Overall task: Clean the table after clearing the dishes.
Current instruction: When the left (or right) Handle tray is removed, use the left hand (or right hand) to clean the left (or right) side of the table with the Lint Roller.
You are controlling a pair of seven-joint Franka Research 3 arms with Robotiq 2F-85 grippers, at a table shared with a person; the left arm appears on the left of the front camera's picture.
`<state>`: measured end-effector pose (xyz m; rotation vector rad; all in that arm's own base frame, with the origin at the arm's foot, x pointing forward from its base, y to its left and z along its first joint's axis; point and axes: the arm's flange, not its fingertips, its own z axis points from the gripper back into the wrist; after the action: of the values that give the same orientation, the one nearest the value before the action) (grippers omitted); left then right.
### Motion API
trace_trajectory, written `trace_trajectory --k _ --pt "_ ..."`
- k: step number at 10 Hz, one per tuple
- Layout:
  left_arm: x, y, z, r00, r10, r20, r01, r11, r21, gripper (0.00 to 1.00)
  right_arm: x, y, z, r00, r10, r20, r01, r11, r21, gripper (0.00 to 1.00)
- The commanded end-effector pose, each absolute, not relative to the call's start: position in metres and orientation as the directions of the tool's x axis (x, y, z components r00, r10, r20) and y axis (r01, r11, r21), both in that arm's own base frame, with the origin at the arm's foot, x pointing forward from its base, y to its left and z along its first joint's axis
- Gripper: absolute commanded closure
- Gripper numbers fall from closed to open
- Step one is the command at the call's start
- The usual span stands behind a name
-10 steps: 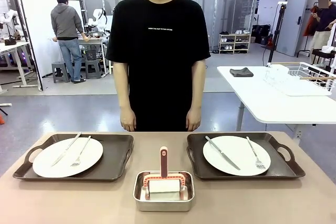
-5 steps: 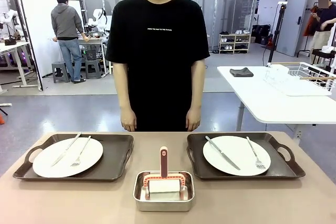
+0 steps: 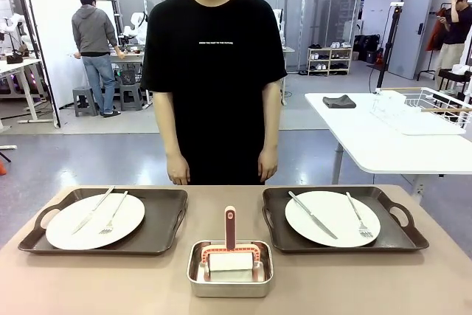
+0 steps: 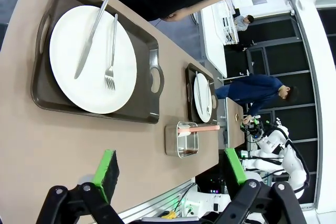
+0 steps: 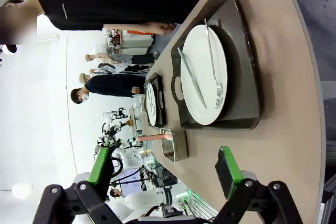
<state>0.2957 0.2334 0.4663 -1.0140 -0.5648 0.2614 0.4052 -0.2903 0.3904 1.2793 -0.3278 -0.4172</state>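
i am hanging my left gripper (image 4: 169, 169) over the near edge of the plain tan rectangular worktop (image 4: 68, 145), green pads spread wide with nothing between them. my right gripper (image 5: 164, 169) is gaping just as empty on its own side.

just past them, in the middle, the small square steel pan (image 3: 229, 287) is sitting with the pink-framed white roller (image 3: 230, 260) standing in it, its handle sticking straight up. beyond that, the dark brown rectangular left tray (image 3: 166, 234) is carrying a round white plate (image 3: 77, 230) with a steel knife (image 3: 94, 209) and fork (image 3: 114, 215) laid across it. the matching right tray (image 3: 274, 219) is carrying its own white plate (image 3: 333, 210) and cutlery. at the far edge the person in the black t-shirt (image 3: 214, 71) is standing with one hand (image 3: 178, 175) hanging at each side, touching nothing.

i am judging that the clearing is not yet begun, since both sets of dishes are sitting on the worktop. the next move is calling for getting each tray off, taken by a handle and kept level so the cutlery is not sliding. only after that is the roller coming into it.

the pan's near wall is hiding the roller's lower part, so i cannot tell what its surface is like. the front view is cutting off the worktop's nearest strip, and i am making out no crumbs or spills from here. in each wrist view the farther tray is looking too small to read.
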Motion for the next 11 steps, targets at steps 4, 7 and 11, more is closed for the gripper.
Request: trace_trajectory --k 4,7,11 --pt "0.2935 0.2347 0.4653 0.831 0.452 0.326 0.062 0.506 -0.86 0.0 0.4039 -0.29 0.3924 0.879 -0.476 0.008 0.116 0.23 0.966 0.0" --pt "0.2935 0.2347 0.4653 0.831 0.452 0.326 0.062 0.506 -0.86 0.0 0.4039 -0.29 0.3924 0.879 -0.476 0.008 0.116 0.23 0.966 0.0" --pt "0.2935 0.2347 0.4653 0.831 0.452 0.326 0.062 0.506 -0.86 0.0 0.4039 -0.29 0.3924 0.879 -0.476 0.008 0.116 0.23 0.966 0.0"
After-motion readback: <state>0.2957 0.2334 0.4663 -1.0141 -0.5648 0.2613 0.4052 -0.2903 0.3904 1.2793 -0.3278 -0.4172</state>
